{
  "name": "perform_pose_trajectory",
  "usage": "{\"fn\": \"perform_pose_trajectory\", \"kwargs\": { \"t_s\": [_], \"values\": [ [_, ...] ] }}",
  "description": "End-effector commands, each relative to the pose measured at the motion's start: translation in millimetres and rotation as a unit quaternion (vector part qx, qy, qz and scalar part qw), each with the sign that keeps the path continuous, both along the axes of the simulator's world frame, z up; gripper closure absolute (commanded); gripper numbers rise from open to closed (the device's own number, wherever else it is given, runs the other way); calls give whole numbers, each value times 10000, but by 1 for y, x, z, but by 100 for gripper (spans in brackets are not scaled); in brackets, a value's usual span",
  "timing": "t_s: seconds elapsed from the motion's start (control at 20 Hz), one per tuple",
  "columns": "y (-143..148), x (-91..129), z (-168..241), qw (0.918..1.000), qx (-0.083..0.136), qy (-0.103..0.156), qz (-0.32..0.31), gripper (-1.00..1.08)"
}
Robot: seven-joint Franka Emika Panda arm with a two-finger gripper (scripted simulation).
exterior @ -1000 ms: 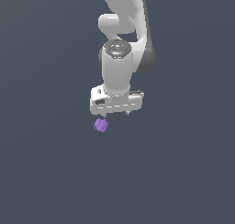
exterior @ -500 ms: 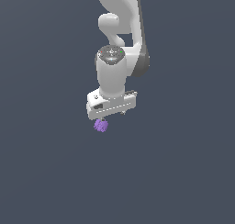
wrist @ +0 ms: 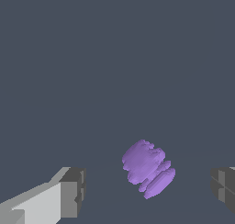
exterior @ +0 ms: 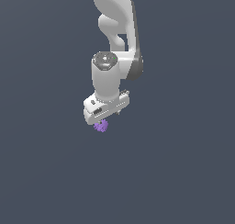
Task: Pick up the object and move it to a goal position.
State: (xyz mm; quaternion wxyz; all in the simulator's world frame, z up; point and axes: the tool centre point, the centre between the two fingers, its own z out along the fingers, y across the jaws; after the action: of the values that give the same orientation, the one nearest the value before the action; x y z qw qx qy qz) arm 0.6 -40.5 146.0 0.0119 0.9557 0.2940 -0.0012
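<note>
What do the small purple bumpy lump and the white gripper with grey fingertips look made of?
Small purple bumpy lump: matte, flat-shaded render with ridged lobes; real material unclear. White gripper: smooth, plastic-like shell; its grey fingertips look like dull, blocky pads, possibly rubber.

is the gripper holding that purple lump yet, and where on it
Nothing is held. The gripper is open, its fingers standing clear on either side of the purple lump, with gaps showing in the wrist view.
</note>
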Motion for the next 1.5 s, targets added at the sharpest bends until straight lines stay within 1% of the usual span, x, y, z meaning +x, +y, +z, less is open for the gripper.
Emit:
{"fn": "perform_pose_trajectory", "kwargs": {
  "t_s": [0.0, 0.3, 0.6, 0.85, 1.1, 1.45],
  "values": [
    [-4, -1, -5, 9995, 3, 11, 308, -92],
    [-15, -5, -16, 9947, 14, 36, 1028, -92],
    [-24, -9, -27, 9847, 31, 55, 1742, -92],
    [-32, -13, -35, 9724, 48, 65, 2332, -92],
    [-39, -17, -44, 9573, 68, 70, 2890, -92],
    [-46, -20, -52, 9390, 89, 69, 3438, -92]
  ]
}}
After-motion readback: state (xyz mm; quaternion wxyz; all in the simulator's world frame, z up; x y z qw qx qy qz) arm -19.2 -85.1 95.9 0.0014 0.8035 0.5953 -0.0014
